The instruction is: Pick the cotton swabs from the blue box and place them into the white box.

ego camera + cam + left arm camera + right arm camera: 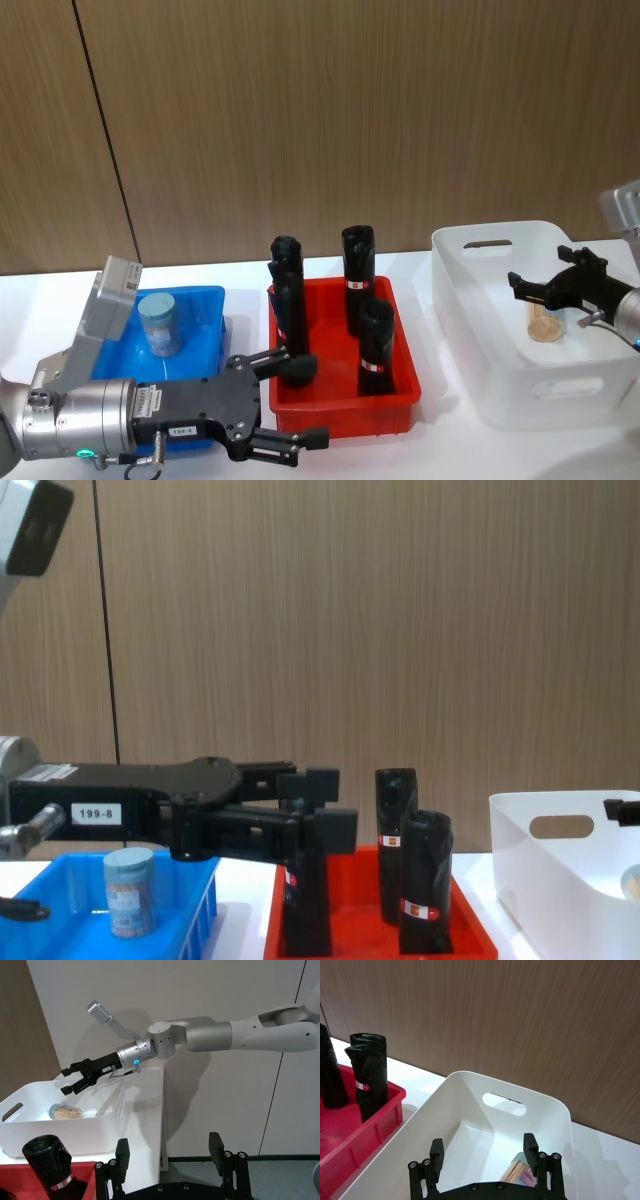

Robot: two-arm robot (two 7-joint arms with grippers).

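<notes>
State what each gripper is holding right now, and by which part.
Nothing: left gripper open by the red tray, right gripper open over the white box.

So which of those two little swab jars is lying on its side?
The jar in the white box, below the right end effector: it lies flat. The other jar stands upright in the blue box, near the left end effector.

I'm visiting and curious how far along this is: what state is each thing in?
left gripper: open, empty, at the red tray's near-left corner.
right gripper: open, empty, above the white box.
first swab jar: upright, lidded, in the blue box.
second swab jar: on its side in the white box.
black rolls: standing in the red tray.
</notes>
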